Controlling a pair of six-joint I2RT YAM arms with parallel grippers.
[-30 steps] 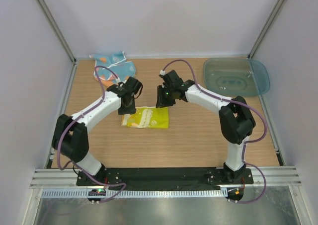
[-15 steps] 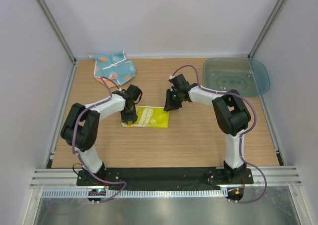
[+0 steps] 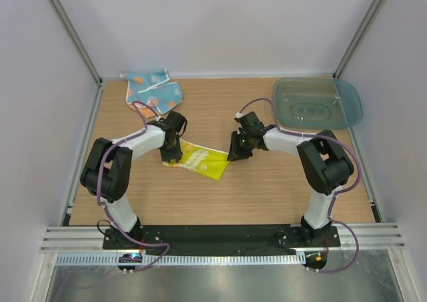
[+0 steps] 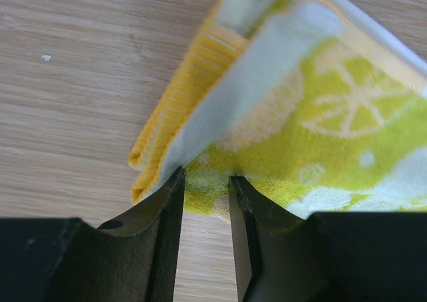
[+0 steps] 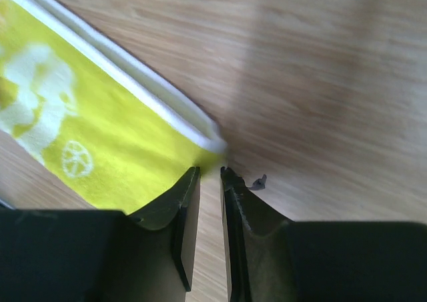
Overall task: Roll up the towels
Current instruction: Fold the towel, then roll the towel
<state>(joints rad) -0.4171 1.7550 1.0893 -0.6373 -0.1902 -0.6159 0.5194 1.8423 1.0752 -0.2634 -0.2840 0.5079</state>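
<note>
1. Near the middle of the counter (image 3: 267,189), a little toward its left edge, lies the yellow towel (image 3: 200,161). It is flat and unrolled, with its long axis skewed.
2. What has changed: a second ago both arms hung above this towel, which lay square to the near edge. They have since dropped to counter height at its two ends. Its right end has swung toward the near edge.
3. The left gripper (image 4: 203,179) is clenched on the towel's left end. You see the lemon-print cloth pinched between the jaws in the left wrist view.
4. The right gripper (image 5: 210,172) has its jaws drawn almost together at the towel's far-right corner. The white hem ends right at the tips, and you cannot tell whether any cloth is caught.
5. What this means, as a judgement: you are at the grasping or straightening stage. No turn of the roll is made yet.
6. Count of towels: two. They are the yellow one and a blue patterned towel (image 3: 152,92), which lies crumpled in the far-left corner, apart from both grippers.
7. Count of containers: one, a translucent teal tray (image 3: 347,105) in the far-right corner.
</note>
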